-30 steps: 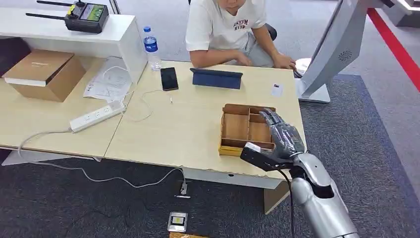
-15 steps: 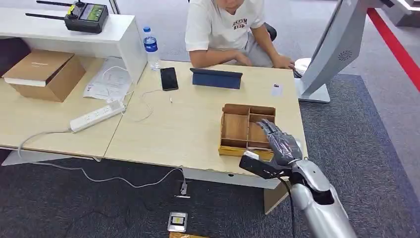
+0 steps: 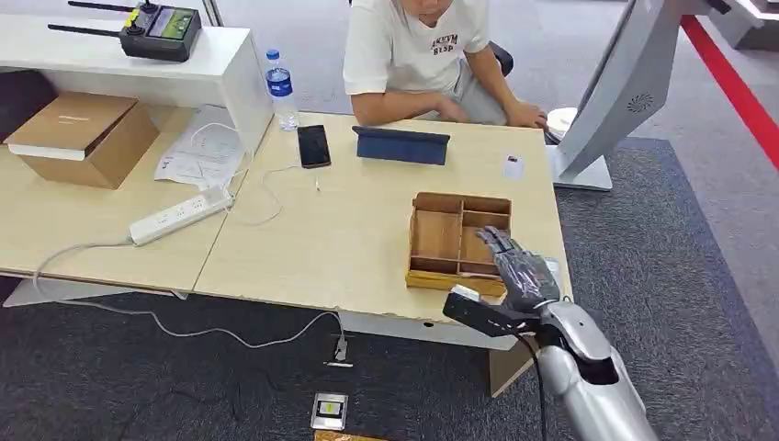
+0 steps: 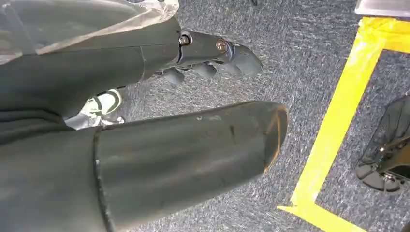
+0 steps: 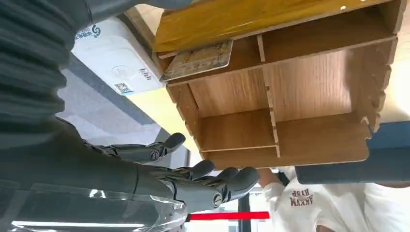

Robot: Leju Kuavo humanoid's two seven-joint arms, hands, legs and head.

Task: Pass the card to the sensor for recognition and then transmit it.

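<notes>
A wooden divided tray (image 3: pixel 439 237) sits near the table's front right edge. In the right wrist view a patterned card (image 5: pixel 198 60) lies flat in one tray (image 5: pixel 309 87) compartment, next to a white sensor box (image 5: pixel 116 63) with a QR label outside the tray wall. My right hand (image 3: pixel 519 268) hovers over the tray's front right corner, its fingers (image 5: pixel 212 181) spread and holding nothing. My left hand (image 4: pixel 212 53) hangs over the grey carpet with its fingers loosely apart and nothing in it.
A person in a white T-shirt (image 3: pixel 413 46) sits at the far side of the table. A tablet (image 3: pixel 401 145), a phone (image 3: pixel 313 145), a bottle (image 3: pixel 281 87) and a small white tag (image 3: pixel 513 166) lie behind the tray. A white screen stand (image 3: pixel 606 101) rises at the right.
My right hand has drawn back and lower, from over the tray's right compartments toward the table's front edge. The tray and card have not moved.
</notes>
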